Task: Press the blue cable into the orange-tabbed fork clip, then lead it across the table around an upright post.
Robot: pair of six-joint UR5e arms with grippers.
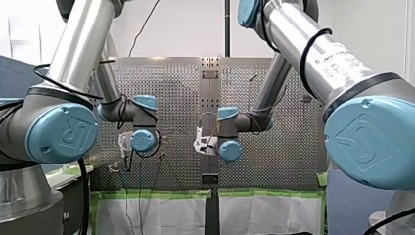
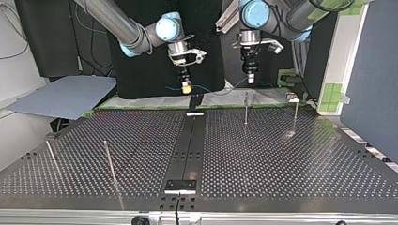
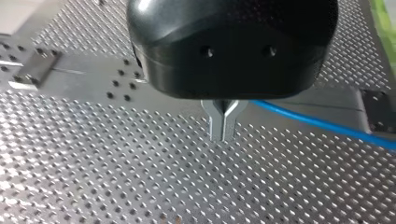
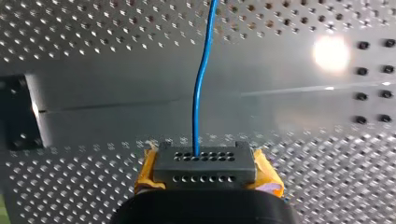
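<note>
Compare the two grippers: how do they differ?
My left gripper has bare metal fingers; my right gripper has yellow pads. The left's fingers are closed around the blue cable; the right clamps a holed grey block that the cable leaves. Both hang above the perforated table.

Four upright posts [image 2: 245, 110], one blue cable [image 4: 201, 93].
</note>
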